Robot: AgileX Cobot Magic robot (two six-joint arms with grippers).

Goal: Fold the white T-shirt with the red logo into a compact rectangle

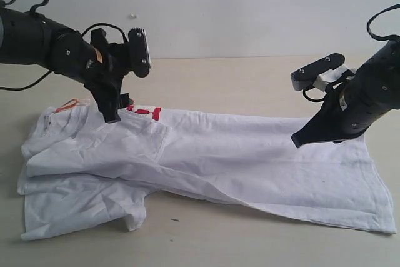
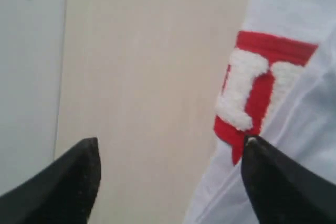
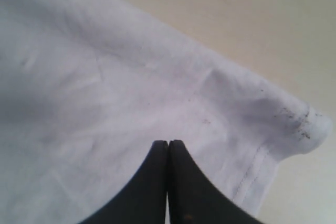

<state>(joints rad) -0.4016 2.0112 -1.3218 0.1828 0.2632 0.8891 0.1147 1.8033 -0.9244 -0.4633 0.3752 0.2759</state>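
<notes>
White T-shirt (image 1: 219, 154) lies part-folded on table (image 1: 250, 79), collar end at L. Red logo (image 1: 147, 112) shows at far edge. L gripper (image 1: 115, 112): jaws wide apart, tips by logo, nothing held. R gripper (image 1: 297, 141): jaws pressed together, over shirt's hem end.

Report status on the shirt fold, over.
Left gripper open by the red logo. Right gripper shut, empty, above the hem corner. White T-shirt partly folded on table. Nothing in the way.

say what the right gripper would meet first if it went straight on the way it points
Probably the white T-shirt: the right gripper, jaws shut, points down at plain cloth near the shirt's corner, nothing between. Its height above the cloth is unclear.
</notes>
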